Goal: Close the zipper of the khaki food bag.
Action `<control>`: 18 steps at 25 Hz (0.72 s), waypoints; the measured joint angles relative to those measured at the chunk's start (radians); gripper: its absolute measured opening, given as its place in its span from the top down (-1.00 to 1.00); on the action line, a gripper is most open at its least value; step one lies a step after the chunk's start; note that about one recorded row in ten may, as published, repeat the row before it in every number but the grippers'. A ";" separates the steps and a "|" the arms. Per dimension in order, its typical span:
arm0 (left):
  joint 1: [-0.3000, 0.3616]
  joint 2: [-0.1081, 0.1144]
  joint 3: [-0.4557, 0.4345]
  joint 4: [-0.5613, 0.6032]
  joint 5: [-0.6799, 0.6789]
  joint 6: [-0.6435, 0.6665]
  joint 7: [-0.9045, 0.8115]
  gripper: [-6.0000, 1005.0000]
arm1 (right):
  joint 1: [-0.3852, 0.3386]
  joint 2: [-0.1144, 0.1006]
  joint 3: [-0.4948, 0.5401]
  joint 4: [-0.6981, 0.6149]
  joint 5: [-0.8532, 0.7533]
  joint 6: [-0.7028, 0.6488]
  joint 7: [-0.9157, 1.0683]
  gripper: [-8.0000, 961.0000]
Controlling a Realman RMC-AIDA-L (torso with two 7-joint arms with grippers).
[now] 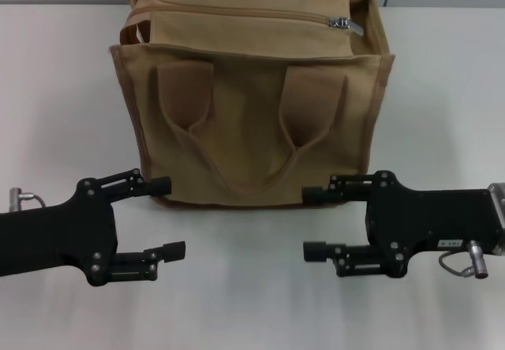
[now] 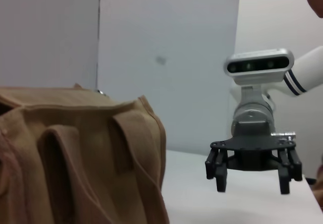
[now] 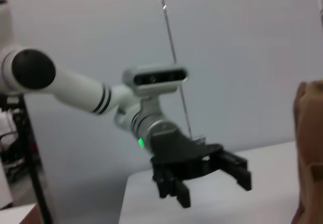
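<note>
the khaki food bag (image 1: 252,106) stands upright on the white table (image 1: 252,303), centred in the head view and set back from both arms, with its handle side facing the robot. one looped fabric handle hangs down over that near face. the zipper (image 1: 245,13) runs along the top panel from the left end toward the right, and its silver pull tab (image 1: 345,24) lies near the right end of the line, toward the far right corner of the bag. the left gripper (image 1: 163,217) is positioned in front of the bag's lower left corner, low over the table, with its fingers pointing toward the right arm; the upper finger tip (image 1: 158,184) sits just beside the bag's bottom edge, and whether it touches the canvas cannot be determined. its fingers are spread apart and hold nothing. the right gripper (image 1: 316,222) is positioned in front of the bag's lower right corner, pointing back toward the left arm, its fingers likewise spread apart and empty, the upper one just beside the bag's base. both grippers are well apart from the pull tab, which lies higher and farther back on the top panel. the left wrist view shows the bag's near face and handle close by, with the right gripper (image 2: 253,176) farther off beyond the bag's corner, fingers apart. the right wrist view shows the left gripper (image 3: 209,183) over the table, fingers apart, and one edge of the bag.
</note>
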 joint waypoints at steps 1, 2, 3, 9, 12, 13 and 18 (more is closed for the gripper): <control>-0.006 -0.002 0.002 0.008 0.009 0.000 -0.012 -0.66 | 0.000 0.000 -0.013 -0.009 -0.003 0.003 0.002 -0.41; -0.011 -0.004 0.005 0.012 0.016 0.000 -0.017 -0.66 | 0.002 0.000 -0.023 -0.015 -0.011 0.008 0.003 -0.41; -0.017 -0.005 0.011 0.012 0.024 0.001 -0.018 -0.66 | 0.005 0.000 -0.030 -0.018 -0.024 0.017 0.005 -0.41; -0.041 -0.011 0.026 0.012 0.082 0.000 -0.030 -0.66 | 0.021 0.000 -0.040 -0.022 -0.080 0.044 0.017 -0.41; -0.054 -0.012 0.027 0.012 0.121 -0.003 -0.046 -0.66 | 0.020 0.000 -0.037 -0.024 -0.081 0.054 0.018 -0.41; -0.054 -0.012 0.027 0.012 0.121 -0.003 -0.046 -0.66 | 0.019 0.000 -0.037 -0.024 -0.081 0.058 0.018 -0.41; -0.058 -0.012 0.034 0.009 0.145 -0.008 -0.047 -0.66 | 0.021 0.000 -0.041 -0.025 -0.081 0.078 0.018 -0.41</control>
